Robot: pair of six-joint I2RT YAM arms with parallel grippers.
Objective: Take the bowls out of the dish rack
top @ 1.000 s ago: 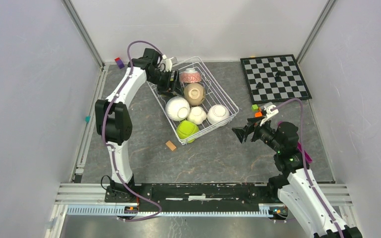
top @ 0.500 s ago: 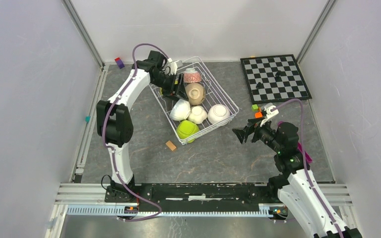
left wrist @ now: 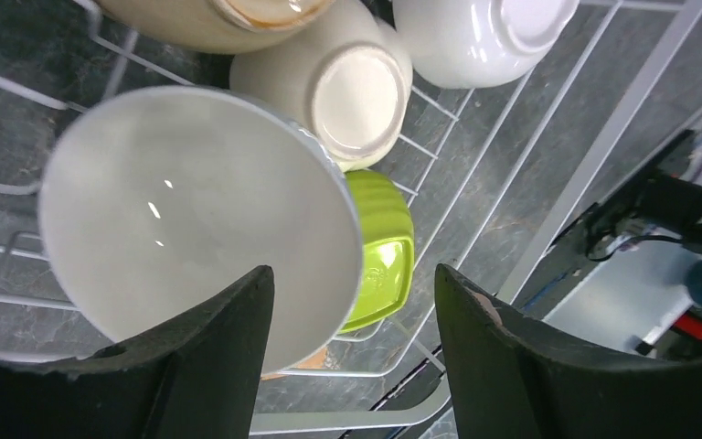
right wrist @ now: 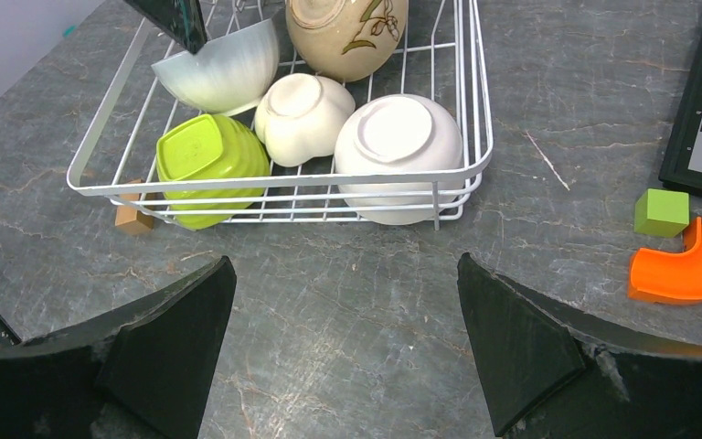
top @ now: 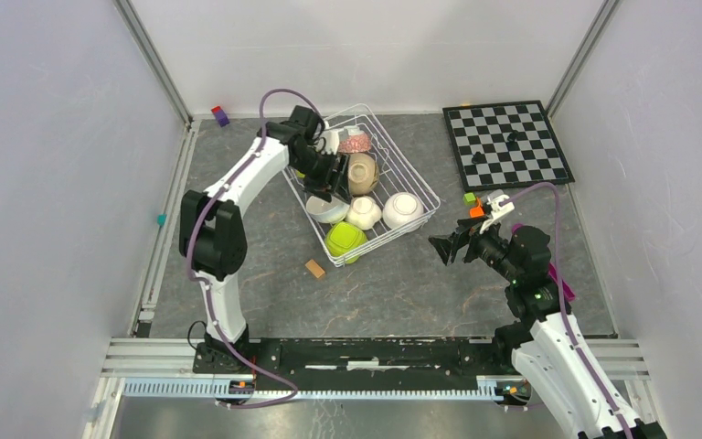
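Observation:
The white wire dish rack (top: 413, 171) holds several bowls. A ribbed white bowl (top: 327, 209) sits tipped with its mouth up; in the left wrist view (left wrist: 192, 210) its hollow faces me. My left gripper (top: 326, 186) is open right above it, one finger (left wrist: 210, 366) over the bowl's inside and the other outside its rim. Nearby lie a lime green bowl (top: 344, 240), two upturned white bowls (top: 363, 212) (top: 402, 209), a tan floral bowl (top: 361, 173) and a pink speckled bowl (top: 353, 140). My right gripper (right wrist: 345, 265) is open and empty over the table before the rack (right wrist: 283, 180).
A chessboard (top: 507, 142) lies at the back right. A green cube (right wrist: 663, 212) and an orange curved piece (right wrist: 695, 265) sit right of the rack. A small wooden block (top: 314, 268) lies by the rack's near corner. A purple block (top: 221, 116) is at the back left.
My left gripper has moved right and down into the rack. The large white bowl has turned from dome-up to mouth-up beneath it. The right arm has not moved.

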